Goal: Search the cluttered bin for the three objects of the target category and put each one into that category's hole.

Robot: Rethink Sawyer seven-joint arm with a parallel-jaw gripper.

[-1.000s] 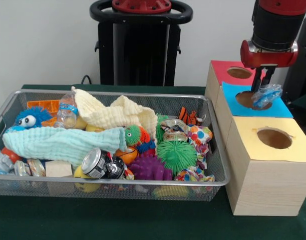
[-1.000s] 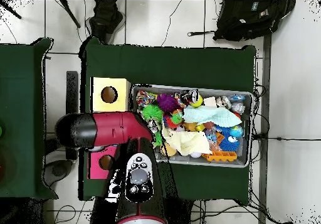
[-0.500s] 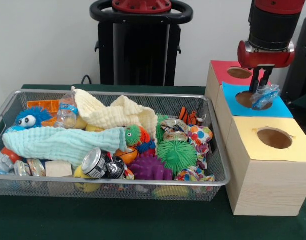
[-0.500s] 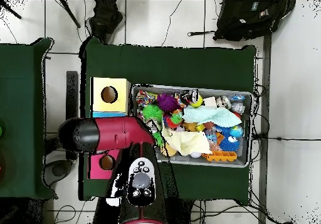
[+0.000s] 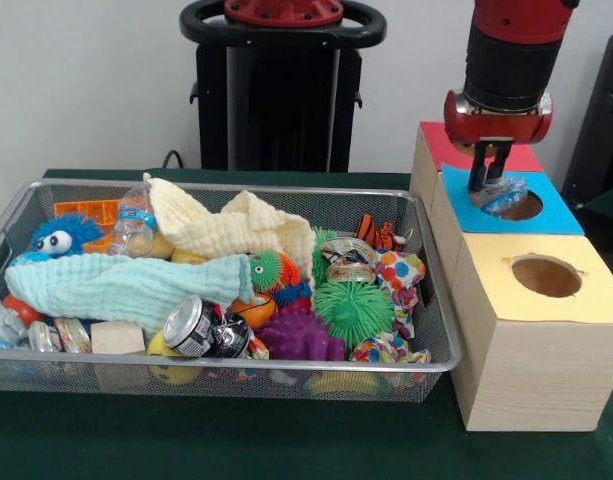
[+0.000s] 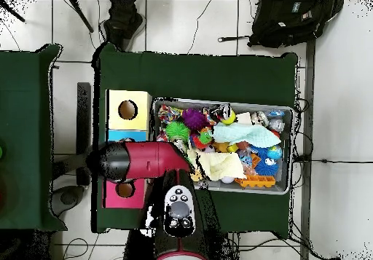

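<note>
The hand point(image 5: 489, 180) hangs over the blue-topped box point(image 5: 464, 205), its fingers clenched on a crumpled clear plastic bottle point(image 5: 502, 193) with a blue label. The bottle sits at the left rim of the blue box's hole point(image 5: 521, 207), partly over the opening and partly over the blue surface; whether it touches the box top is hard to tell from the front view.

Three wooden boxes stand in a row touching one another: a red-topped box point(image 5: 433, 145) farthest back, the blue one in the middle, and a yellow-topped box point(image 5: 531, 340) nearest the camera, its hole point(image 5: 546, 276) uncovered. The row stands just beside the right wall of the wire bin point(image 5: 431, 300), with only a narrow gap between them.

The bin is packed to its rim: a pale green cloth point(image 5: 116, 288), a cream cloth point(image 5: 226, 230), a dented can point(image 5: 194, 326), a green spiky ball point(image 5: 354, 310), a purple spiky ball point(image 5: 298, 338) and a second clear bottle point(image 5: 136, 220) at the back left.

From overhead, the red arm point(image 6: 142, 161) lies across the blue box and hides part of it. The green bench point(image 6: 197, 71) shows bare cloth beyond the bin and along its front edge.
</note>
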